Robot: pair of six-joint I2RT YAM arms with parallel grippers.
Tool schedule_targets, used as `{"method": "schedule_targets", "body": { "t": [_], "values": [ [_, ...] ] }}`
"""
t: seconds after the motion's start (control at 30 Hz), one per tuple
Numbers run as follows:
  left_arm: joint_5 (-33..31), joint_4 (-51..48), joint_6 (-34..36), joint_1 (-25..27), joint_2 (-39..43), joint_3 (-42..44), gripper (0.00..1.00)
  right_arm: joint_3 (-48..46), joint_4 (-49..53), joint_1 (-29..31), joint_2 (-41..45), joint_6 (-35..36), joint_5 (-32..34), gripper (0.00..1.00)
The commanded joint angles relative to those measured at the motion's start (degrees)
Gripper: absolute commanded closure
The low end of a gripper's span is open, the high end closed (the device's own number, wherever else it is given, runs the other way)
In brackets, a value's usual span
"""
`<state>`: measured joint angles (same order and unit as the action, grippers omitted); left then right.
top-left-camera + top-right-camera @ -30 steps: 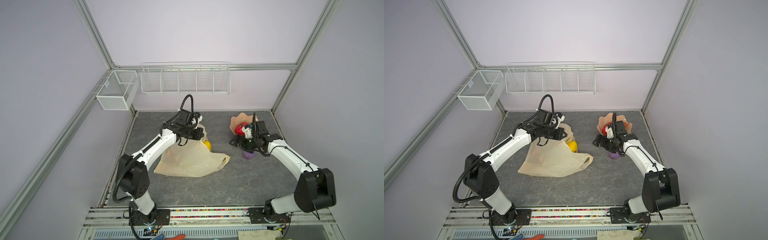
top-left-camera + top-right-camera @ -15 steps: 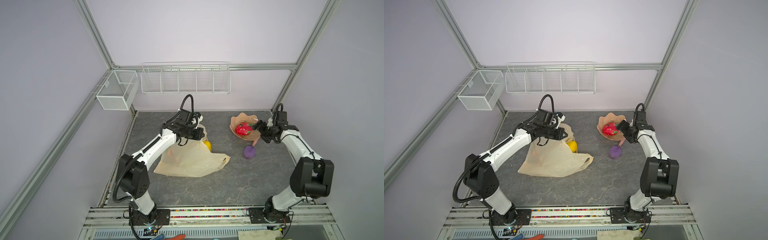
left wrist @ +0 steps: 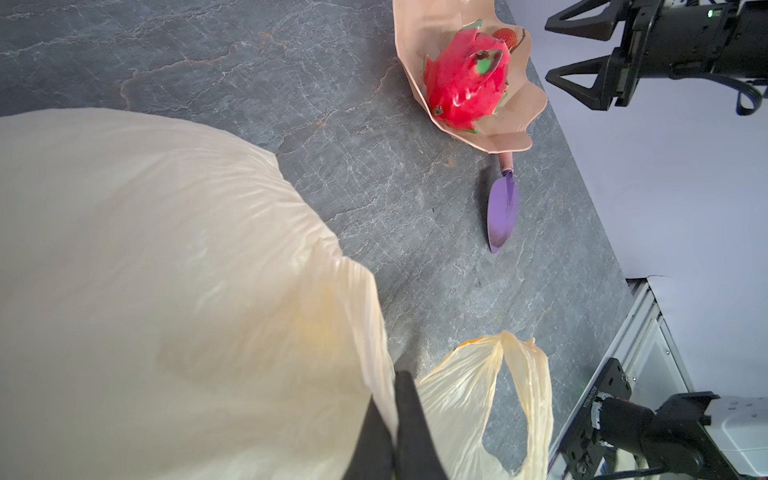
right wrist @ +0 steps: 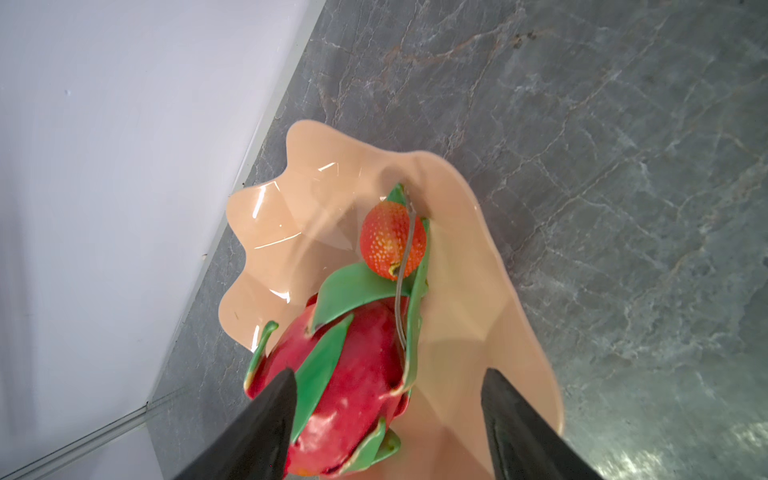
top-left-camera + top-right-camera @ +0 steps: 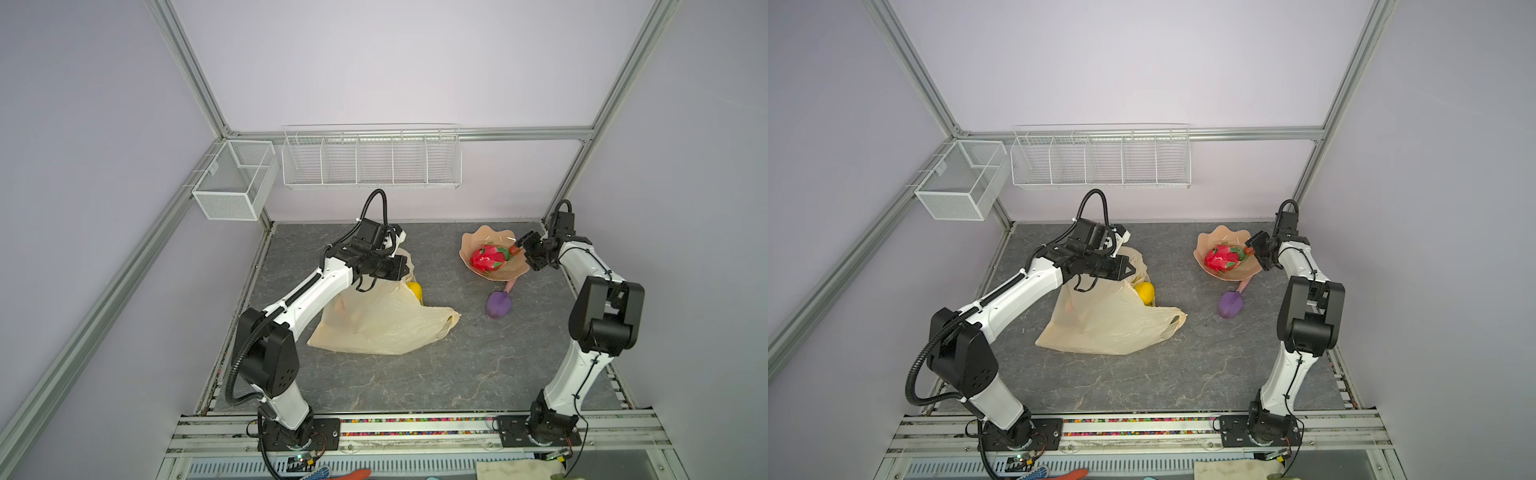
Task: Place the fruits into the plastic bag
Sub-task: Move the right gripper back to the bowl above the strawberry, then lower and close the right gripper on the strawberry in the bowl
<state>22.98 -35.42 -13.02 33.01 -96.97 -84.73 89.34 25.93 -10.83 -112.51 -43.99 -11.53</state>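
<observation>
Grey slab [image 5: 415, 374], dish [image 5: 471, 243] w/ dragon fruit [image 5: 488, 258] + strawberry [image 4: 392, 239], L tool [image 3: 397, 399] pinching bag [image 5: 382, 320], R tool [image 4: 388, 374] spread

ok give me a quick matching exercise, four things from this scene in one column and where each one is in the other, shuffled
1 purple scoop
2 plastic bag
3 dragon fruit
4 yellow fruit

a in the pink dish
b pinched by the left fingers
c at the bag's edge
d on the table, handle toward the dish

Pairs: 1-d, 2-b, 3-a, 4-c
</observation>
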Motion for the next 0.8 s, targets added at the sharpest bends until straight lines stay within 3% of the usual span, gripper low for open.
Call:
{"method": "schedule_targets", "body": {
  "t": [0.0,0.77],
  "values": [
    [0.55,-0.29,0.90,0.05,-0.86,-0.39,1.00,1.76,-1.25,-0.32,-1.67,-2.19,0.35,0.28],
    [0.69,-1.23,1.37,0.03,-2.35,-1.51,1.00,7.40,-5.37,0.54,-11.77,-9.59,1.60,0.42]
  ]
}}
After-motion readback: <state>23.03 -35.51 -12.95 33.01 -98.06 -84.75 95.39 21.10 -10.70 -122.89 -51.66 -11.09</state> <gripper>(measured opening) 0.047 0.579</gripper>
